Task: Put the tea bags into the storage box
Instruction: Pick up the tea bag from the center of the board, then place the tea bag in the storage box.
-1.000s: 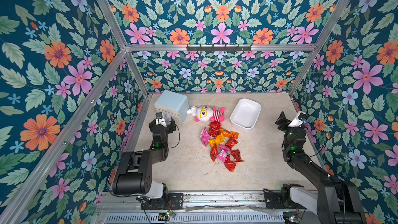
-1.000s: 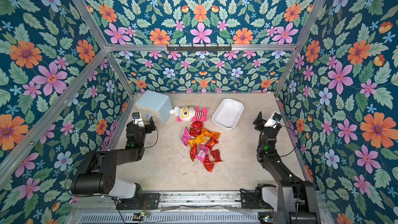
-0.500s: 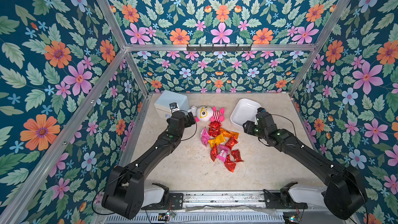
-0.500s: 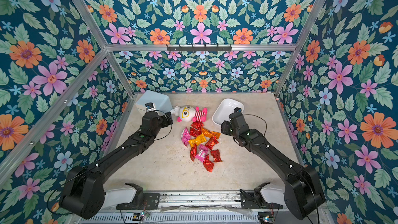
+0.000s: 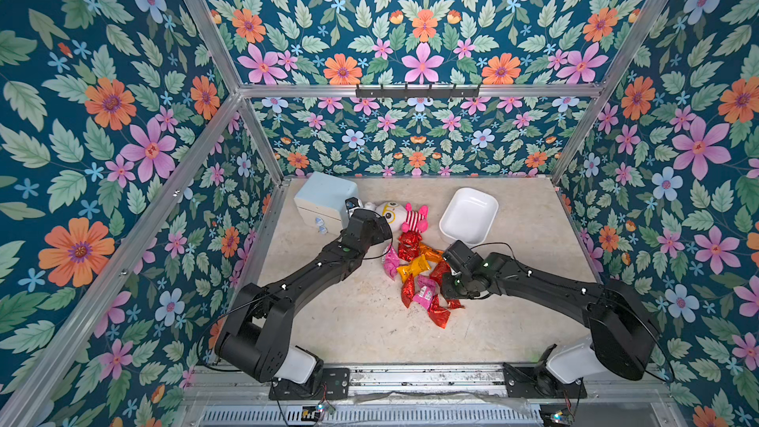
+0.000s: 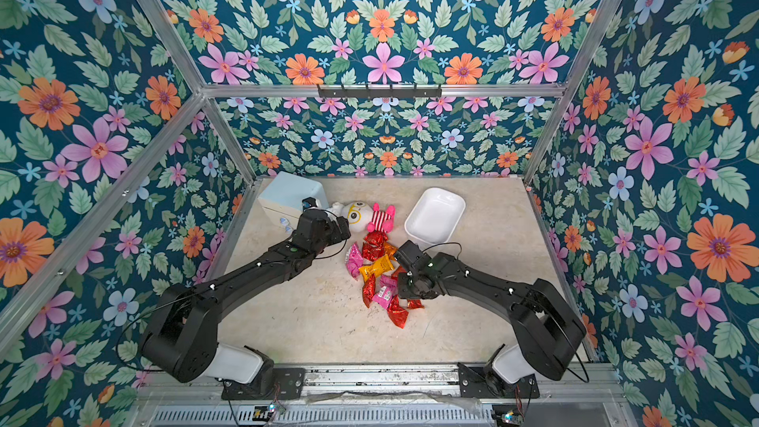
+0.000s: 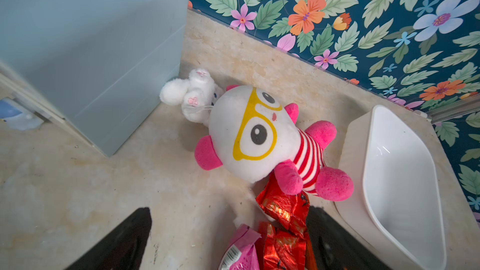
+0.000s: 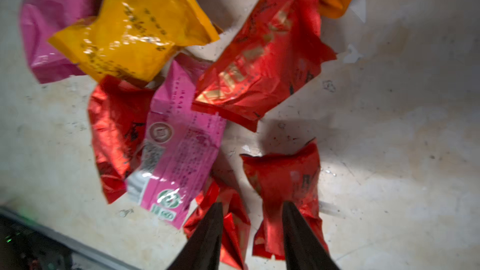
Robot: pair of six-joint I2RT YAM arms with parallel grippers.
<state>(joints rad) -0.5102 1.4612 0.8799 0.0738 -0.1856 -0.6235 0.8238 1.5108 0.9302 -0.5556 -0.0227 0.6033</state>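
- The storage box (image 5: 468, 215) sits open side up and bare on the counter (image 5: 361, 322). Its long axis runs from the back wall toward the front, slightly skewed.
- The tea bags (image 5: 412, 267) lie in one loose heap just beside the box's near left corner, all outside it. The heap stretches away from the box toward the front, and its sachets point every way.
- We count at least nine sachets: about five red, two pink and two orange-yellow. Overlaps and the right arm (image 5: 534, 281) keep us from an exact tally.
- The right hand (image 8: 252, 203) is low over the heap's right edge. Its fingers are apart and closed on nothing, with a red sachet (image 8: 283, 177) under one of them. That wrist view is blurred, and in both top views the wrist hides the fingers.
- The left hand (image 7: 230, 210) hovers left of the box with its fingers wide apart, cut off by the frame edge.
- Two plush toys lie left of the box, and one pale blue cabinet (image 5: 324, 199) stands further left.
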